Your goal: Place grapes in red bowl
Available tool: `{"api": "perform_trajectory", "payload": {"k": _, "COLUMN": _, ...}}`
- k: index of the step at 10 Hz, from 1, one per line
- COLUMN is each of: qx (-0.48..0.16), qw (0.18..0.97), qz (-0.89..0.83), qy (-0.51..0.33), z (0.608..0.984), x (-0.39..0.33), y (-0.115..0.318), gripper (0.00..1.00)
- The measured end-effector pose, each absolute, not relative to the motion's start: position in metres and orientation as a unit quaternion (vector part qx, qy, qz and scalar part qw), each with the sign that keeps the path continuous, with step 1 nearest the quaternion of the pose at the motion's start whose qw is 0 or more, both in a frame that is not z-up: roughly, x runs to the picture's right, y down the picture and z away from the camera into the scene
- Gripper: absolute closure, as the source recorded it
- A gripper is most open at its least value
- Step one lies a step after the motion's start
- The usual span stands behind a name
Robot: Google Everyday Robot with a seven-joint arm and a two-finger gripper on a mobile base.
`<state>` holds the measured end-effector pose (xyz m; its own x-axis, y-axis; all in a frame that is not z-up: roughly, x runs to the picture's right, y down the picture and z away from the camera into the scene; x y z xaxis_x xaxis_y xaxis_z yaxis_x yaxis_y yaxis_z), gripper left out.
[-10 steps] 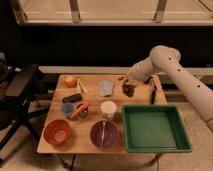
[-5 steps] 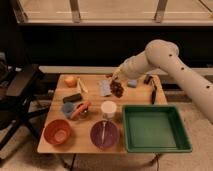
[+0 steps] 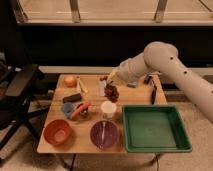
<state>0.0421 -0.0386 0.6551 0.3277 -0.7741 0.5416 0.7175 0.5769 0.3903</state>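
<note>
The wooden desk (image 3: 82,122) carries everything. The white arm (image 3: 165,62) reaches in from the right and ends behind the cup (image 3: 108,108); the green tray (image 3: 155,127) lies just right of the cup, filling the desk's right front; the purple bowl (image 3: 104,135) sits directly in front of the cup, close to it; the red bowl (image 3: 58,132) sits in front of the cup and well to its left, at the desk's front corner; a blue dish (image 3: 66,107) with a carrot (image 3: 81,109) across it sits just left of the cup; the gripper (image 3: 108,83) hangs just behind and above the cup, its fingers closed on the top of the grapes (image 3: 112,93); the grapes hang below it, right behind the cup and well apart from the red bowl; an orange fruit (image 3: 70,81) lies behind the cup, far to its left.
</note>
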Motion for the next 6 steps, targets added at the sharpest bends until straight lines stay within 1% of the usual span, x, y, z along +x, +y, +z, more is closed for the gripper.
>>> {"api": "perform_trajectory", "payload": {"k": 4, "qx": 0.039, "qw": 0.812, "qz": -0.462, "qy": -0.355, "z": 0.654, "x": 0.042, "y": -0.038, "gripper": 1.0}}
{"api": "perform_trajectory", "payload": {"k": 6, "qx": 0.049, "qw": 0.794, "qz": -0.487, "qy": -0.361, "z": 0.645, "x": 0.025, "y": -0.039, "gripper": 1.0}}
